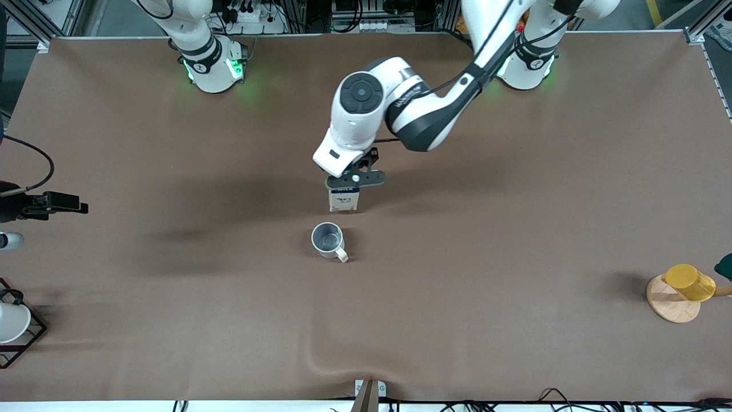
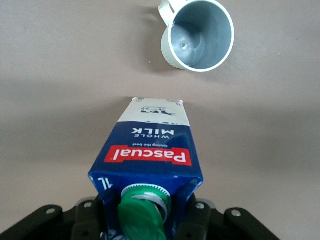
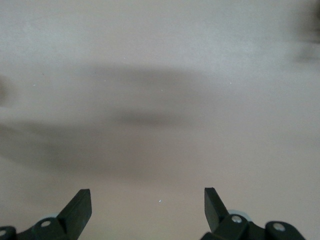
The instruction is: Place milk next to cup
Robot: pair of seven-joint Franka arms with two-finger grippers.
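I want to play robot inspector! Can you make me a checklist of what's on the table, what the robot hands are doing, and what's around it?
Surface: brown table, one wrinkle at the edge nearest the front camera.
Job's things: milk stands upright, farther from the front camera than the cup, a gap between them; cup upright, nothing in it.
Clutter: yellow cup on a wooden disc at the left arm's end; white cup in a black wire rack at the right arm's end.
Grippers: left gripper shut on the milk's top; right gripper open over bare table.
Cables: black cable at the right arm's end.
Surroundings: metal frame around the table.
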